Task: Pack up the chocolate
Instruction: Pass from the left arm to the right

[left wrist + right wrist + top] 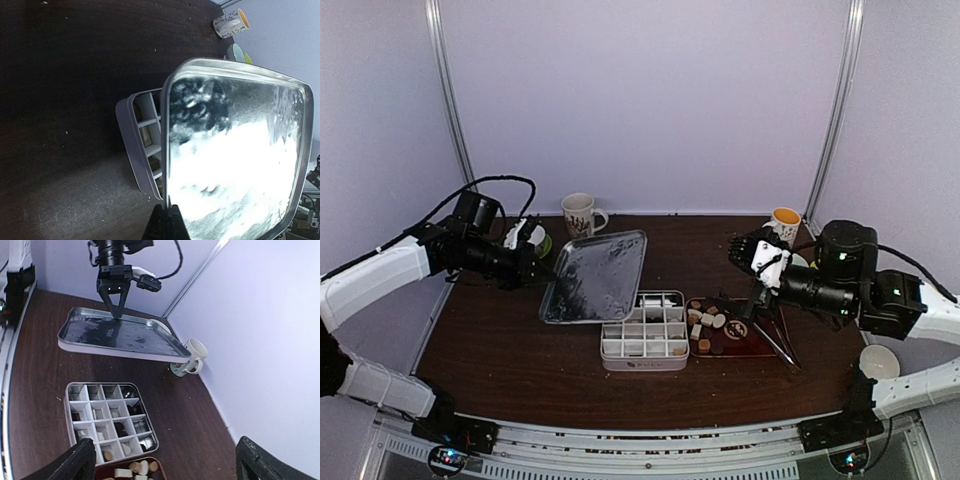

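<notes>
Chocolate pieces point(712, 322), white, tan and dark, lie on a reddish-brown tray point(752, 347) right of a white compartment box point(644, 341). Several compartments of the box point(107, 420) hold pieces. More chocolate point(131, 471) shows at the bottom edge of the right wrist view. My left gripper point(533, 268) is shut on the edge of a flat metal lid point(596, 275), which it holds tilted behind the box. In the left wrist view its jaws point(168, 220) pinch the lid's rim point(235, 150). My right gripper point(748, 254) hovers open and empty above the tray's far side.
Metal tongs point(775, 338) lie by the tray's right end. A patterned mug point(580, 213) stands at the back, an orange-lined mug point(785, 222) at the back right. A white cup point(878, 360) sits near the right arm. A green-and-white object point(534, 239) lies behind the left gripper.
</notes>
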Action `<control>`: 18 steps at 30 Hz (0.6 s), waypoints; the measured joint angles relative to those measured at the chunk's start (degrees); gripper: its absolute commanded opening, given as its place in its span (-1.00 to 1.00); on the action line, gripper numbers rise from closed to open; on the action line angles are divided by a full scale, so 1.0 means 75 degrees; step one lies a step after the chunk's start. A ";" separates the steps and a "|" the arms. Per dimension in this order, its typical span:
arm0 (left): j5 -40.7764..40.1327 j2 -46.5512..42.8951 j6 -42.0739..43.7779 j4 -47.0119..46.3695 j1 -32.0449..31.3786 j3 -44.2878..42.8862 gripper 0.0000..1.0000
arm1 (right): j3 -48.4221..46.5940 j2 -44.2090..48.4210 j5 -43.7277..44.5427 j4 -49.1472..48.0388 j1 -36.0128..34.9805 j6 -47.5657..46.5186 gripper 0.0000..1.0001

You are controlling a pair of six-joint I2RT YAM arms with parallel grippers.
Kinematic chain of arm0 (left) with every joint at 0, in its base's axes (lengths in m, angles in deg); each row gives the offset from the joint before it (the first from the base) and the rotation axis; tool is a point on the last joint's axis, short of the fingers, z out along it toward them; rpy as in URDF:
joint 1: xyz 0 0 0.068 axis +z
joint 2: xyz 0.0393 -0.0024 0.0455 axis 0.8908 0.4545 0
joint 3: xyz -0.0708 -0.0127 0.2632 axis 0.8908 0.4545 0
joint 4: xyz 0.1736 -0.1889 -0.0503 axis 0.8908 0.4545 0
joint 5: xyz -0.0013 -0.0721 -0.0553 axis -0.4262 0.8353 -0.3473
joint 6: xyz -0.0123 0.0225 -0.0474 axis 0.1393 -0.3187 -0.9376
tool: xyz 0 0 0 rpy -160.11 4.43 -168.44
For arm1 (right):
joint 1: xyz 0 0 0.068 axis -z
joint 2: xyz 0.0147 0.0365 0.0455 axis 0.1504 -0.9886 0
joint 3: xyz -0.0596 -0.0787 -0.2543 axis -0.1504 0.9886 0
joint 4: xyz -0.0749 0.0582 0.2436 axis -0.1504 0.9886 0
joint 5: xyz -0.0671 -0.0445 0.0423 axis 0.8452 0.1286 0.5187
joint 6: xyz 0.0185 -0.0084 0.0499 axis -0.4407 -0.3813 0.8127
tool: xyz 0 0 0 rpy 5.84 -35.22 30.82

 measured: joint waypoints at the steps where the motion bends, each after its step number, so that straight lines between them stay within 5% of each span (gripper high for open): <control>1: 0.0087 0.0111 0.0029 0.0122 -0.0047 -0.0096 -1.00 | 0.0015 -0.0050 0.0032 -0.0052 -0.0119 -0.0361 0.98; 9: 0.0396 0.0778 0.0143 0.0807 -0.0417 -0.0650 -1.00 | 0.0399 -0.0516 0.0402 -0.0644 -0.1154 -0.3366 0.96; 18: 0.0478 0.1329 0.0160 0.1119 -0.1099 -0.1064 -1.00 | 0.0370 -0.0988 0.0729 -0.1087 -0.1679 -0.4631 0.96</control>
